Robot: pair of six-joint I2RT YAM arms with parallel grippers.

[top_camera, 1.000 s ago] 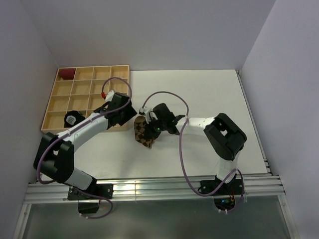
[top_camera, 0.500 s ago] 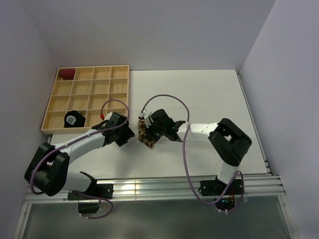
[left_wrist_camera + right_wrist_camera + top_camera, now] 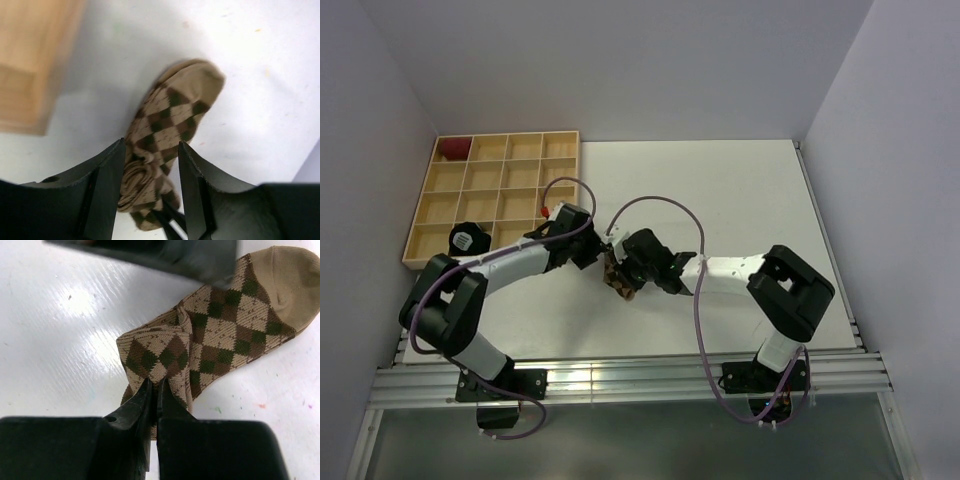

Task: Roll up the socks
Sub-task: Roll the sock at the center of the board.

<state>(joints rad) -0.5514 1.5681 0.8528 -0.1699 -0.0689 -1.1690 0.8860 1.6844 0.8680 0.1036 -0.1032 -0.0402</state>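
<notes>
The tan sock [image 3: 620, 277] with brown diamonds lies on the white table [image 3: 770, 200], near its middle and a little toward the near edge, just right of the near-right corner of the wooden tray [image 3: 490, 178]. It sits between the two arms, which reach in from either side. The right gripper [image 3: 155, 387] is closed on it. In the right wrist view its two fingers stand pressed almost together, nipping a raised fold at the bunched end of the tan sock, while the plain tan toe lies flat on the table farther off. The left gripper [image 3: 151, 145] comes from the tray side and hovers just short of the sock. Its jaws stand some way apart with nothing between them, and the sock lies beyond the fingertips. They are not squeezing it. From that wrist the sock's toe points away from the fingers, with a corner of the tray at the upper left. The black sock [image 3: 467, 238], which has a grey-white patch, is bundled in the near-left part of the tray, well apart from both grippers. A small dark red bundle [image 3: 452, 149] fills the tray's far-left corner compartment.
</notes>
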